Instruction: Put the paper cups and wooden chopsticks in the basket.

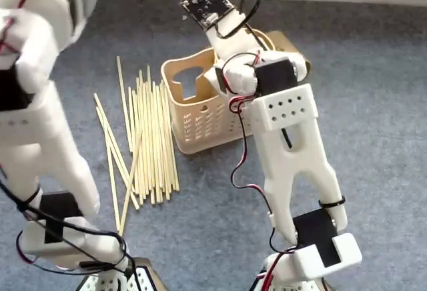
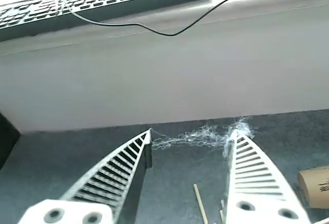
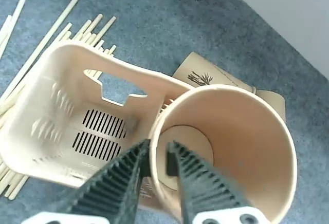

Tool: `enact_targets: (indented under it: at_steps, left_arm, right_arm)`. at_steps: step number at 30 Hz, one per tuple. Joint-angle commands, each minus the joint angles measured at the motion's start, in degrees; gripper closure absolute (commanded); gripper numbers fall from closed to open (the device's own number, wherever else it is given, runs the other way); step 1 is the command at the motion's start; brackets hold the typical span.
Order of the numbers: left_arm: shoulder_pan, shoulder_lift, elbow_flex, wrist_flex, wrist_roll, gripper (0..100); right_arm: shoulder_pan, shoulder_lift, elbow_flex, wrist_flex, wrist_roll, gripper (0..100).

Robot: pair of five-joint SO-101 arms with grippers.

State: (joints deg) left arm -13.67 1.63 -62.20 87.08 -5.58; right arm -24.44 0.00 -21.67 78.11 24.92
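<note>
High view: one basket (image 1: 200, 124) is standing under the right arm's wrist. The chopsticks (image 1: 150, 137) are lying loose to its left, roughly twenty, too overlapped to count exactly.

Left wrist view: the left gripper (image 2: 193, 136) is hanging with its fingers spread, gripping nothing.

Right wrist view: the right gripper (image 3: 158, 149) is pinching the rim of one cup (image 3: 231, 147), over the right part of the basket. A second cup (image 3: 216, 75) is lying beyond. Centring the held cup over the opening before letting go looks wise.
</note>
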Motion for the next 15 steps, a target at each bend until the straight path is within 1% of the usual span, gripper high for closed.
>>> enact_targets:
  at_steps: [1,3,5,10,13,15]
  left_arm:
    - [-2.1,-2.7,-1.5,3.7,-0.3,75]
    - [-2.0,-2.8,-1.5,7.0,-0.3,75]
    - [-1.8,-2.5,-1.3,9.8,-0.1,75]
    - [3.2,-0.7,3.3,11.0,0.6,75]
    - [7.0,0.0,6.8,11.6,3.9,75]
    - [8.9,0.2,8.3,11.7,5.5,75]
  right_arm:
    - [1.9,-1.0,-4.2,2.0,0.8,73.5]
    - [2.0,-2.3,-6.9,3.6,0.5,66.8]
    - [2.0,-4.3,-10.1,5.3,0.5,64.0]
    - [2.0,-9.7,-16.7,8.3,0.4,64.0]
    - [1.7,-12.7,-18.0,8.6,0.4,64.0]
    - [0.7,-12.7,-16.0,8.5,-0.3,64.0]
